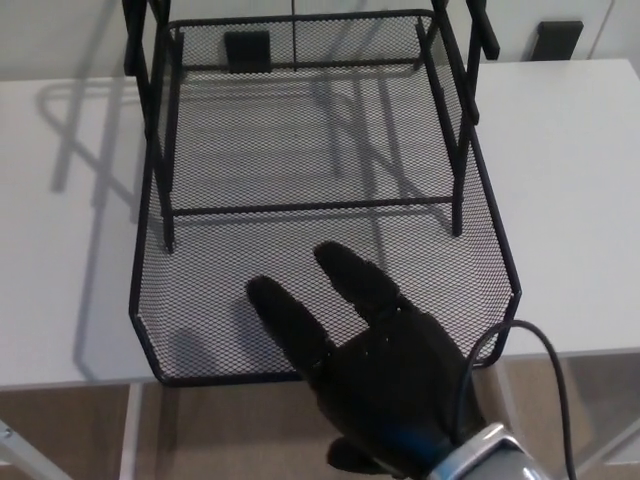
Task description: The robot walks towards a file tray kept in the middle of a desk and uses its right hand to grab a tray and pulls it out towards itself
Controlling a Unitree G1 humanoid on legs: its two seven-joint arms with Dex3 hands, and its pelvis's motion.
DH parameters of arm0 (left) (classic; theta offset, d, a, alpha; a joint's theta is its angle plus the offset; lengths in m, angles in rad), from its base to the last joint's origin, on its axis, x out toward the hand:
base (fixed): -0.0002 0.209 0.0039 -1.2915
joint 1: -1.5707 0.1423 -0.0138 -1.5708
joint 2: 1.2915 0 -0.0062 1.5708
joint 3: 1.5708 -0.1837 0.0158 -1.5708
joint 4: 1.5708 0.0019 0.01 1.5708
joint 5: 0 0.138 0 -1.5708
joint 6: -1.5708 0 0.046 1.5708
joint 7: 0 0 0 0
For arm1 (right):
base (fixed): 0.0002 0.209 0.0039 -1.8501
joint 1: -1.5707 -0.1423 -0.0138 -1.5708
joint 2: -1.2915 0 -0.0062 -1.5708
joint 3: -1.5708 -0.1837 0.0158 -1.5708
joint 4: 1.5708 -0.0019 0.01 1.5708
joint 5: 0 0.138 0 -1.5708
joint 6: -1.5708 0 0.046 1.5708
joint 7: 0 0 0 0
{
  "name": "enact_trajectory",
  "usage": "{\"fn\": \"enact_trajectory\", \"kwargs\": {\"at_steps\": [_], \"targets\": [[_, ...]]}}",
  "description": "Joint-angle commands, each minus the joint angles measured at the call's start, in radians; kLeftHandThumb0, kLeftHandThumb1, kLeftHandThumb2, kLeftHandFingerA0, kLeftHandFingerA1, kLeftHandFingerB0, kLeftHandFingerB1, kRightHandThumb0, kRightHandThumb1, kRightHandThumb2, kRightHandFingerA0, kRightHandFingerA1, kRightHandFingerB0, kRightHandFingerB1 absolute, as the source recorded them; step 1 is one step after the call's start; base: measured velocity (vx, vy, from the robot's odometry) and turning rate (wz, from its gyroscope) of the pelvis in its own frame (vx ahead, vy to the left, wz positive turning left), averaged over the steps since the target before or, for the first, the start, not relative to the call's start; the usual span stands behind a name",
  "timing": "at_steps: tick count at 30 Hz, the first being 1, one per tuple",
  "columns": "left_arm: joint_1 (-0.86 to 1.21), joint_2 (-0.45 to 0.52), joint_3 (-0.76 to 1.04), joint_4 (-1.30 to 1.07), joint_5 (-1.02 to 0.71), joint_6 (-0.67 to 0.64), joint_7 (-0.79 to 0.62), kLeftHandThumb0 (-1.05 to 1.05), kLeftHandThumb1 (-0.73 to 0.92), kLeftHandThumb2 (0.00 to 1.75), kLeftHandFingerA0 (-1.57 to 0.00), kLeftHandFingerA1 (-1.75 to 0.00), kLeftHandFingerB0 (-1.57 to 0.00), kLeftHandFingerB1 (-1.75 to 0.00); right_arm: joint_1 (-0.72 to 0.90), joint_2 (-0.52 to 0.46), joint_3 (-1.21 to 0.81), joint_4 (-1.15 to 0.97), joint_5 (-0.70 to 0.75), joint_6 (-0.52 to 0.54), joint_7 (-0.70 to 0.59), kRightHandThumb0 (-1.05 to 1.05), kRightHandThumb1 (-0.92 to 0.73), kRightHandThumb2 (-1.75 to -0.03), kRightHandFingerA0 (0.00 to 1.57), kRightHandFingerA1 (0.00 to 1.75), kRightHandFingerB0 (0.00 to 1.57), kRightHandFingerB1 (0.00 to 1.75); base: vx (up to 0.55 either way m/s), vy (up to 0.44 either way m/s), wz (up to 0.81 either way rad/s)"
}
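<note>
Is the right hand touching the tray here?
Cannot tell. In the head view the right hand overlaps the tray's front rim from above, fingers spread over the mesh; no contact or gap shows plainly.

Black wire-mesh tray [200, 300] slid forward from its black frame [160, 120], front edge overhanging the desk edge.

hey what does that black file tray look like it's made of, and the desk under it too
File tray: seemingly metal wire mesh on a solid rod frame, with a matte black coating; the fine diamond weave lets the desk show through. Desk: smooth white top with a soft sheen, likely laminate or painted board; the picture alone cannot settle which.
</note>
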Motion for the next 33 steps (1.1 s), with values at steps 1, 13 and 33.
{"fn": "enact_trajectory", "kwargs": {"at_steps": [1, 13, 33], "targets": [[-0.011, 0.024, 0.01, 0.012, 0.015, -0.039, -0.005, 0.02, 0.72, 0.6, -0.26, -0.34, -0.17, -0.28, 0.005, -0.008, -0.017, -0.31, 0.064, -0.131, 0.144, -0.81, -0.47, -0.81, 0.0, 0.02, 0.0, 0.0, 0.0, 0.0, 0.0], [0.008, 0.034, 0.009, -0.02, 0.026, -0.02, 0.0, 0.02, 0.72, 0.6, -0.27, -0.33, -0.16, -0.28, 0.144, 0.072, -0.371, -0.483, 0.622, -0.418, 0.441, -0.84, -0.48, -0.86, 0.0, 0.02, 0.0, 0.01, 0.0, 0.0, 0.0], [0.006, 0.045, 0.011, 0.045, 0.043, -0.047, 0.011, 0.0, 0.72, 0.6, -0.26, -0.33, -0.15, -0.28, -0.623, -0.527, -1.89, -0.483, 1.648, 0.312, 0.528, -0.51, -0.35, -0.69, 0.06, 0.23, 0.08, 0.29, 0.0, 0.0, 0.0]]}}
